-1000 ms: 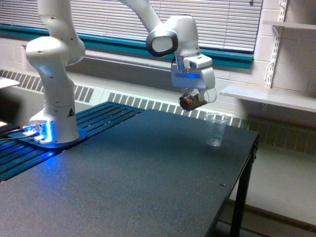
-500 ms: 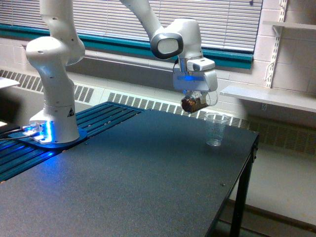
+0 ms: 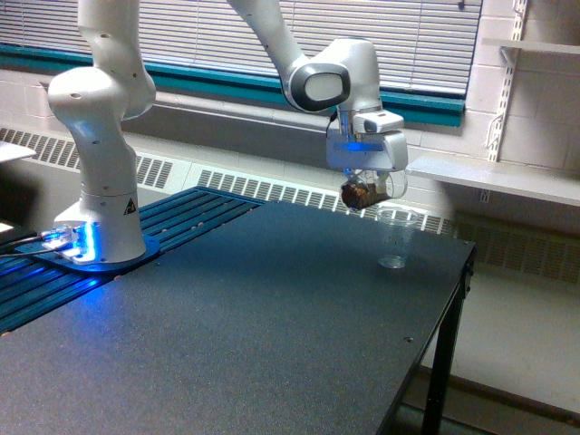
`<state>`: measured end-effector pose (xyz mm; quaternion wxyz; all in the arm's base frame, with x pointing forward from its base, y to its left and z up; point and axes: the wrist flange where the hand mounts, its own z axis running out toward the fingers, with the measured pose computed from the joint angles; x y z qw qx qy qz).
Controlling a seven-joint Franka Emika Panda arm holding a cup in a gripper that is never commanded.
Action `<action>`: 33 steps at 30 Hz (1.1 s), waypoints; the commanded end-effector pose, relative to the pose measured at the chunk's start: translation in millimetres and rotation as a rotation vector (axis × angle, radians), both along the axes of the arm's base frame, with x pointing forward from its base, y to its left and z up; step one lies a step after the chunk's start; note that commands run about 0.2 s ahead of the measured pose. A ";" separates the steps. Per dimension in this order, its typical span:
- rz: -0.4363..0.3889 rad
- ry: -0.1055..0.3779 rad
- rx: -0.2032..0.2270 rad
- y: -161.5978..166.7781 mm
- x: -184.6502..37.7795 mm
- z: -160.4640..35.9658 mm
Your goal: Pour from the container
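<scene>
Overhead-lit bench scene, exterior view only. Work surface: one black speckled table, matte, with one dark leg visible at the exterior view's right. Behind it runs a pale radiator grille along the wall, with closed window blinds above a teal sill strip. White shelving on wall brackets stands at the exterior view's right.

Count: one white robot arm, its base glowing blue at the exterior view's left, mounted on a dark slatted platform. One gripper, blue-lit on its body, hanging above the table's far right part. Two clear cups.

Cup 1, the container: gripped between the fingers, held in the air and tipped well over on its side, with brown contents showing inside. The fingers are clamped on it; the pads themselves are too small to make out.

Cup 2, a narrower clear cup: upright on the table, just below and slightly to the exterior view's right of the container, not touching it. Faint marks on its wall; contents cannot be told.
</scene>
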<state>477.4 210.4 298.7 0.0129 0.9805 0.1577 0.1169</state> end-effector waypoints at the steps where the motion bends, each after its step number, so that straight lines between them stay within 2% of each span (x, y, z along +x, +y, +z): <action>1: -0.035 -0.015 -0.006 10.8 9.4 7.5; 12: -0.022 0.006 -0.055 13.0 15.5 3.4; 24: 0.035 0.031 -0.135 4.1 20.5 7.0; 33: 0.067 0.036 -0.169 6.3 23.1 11.4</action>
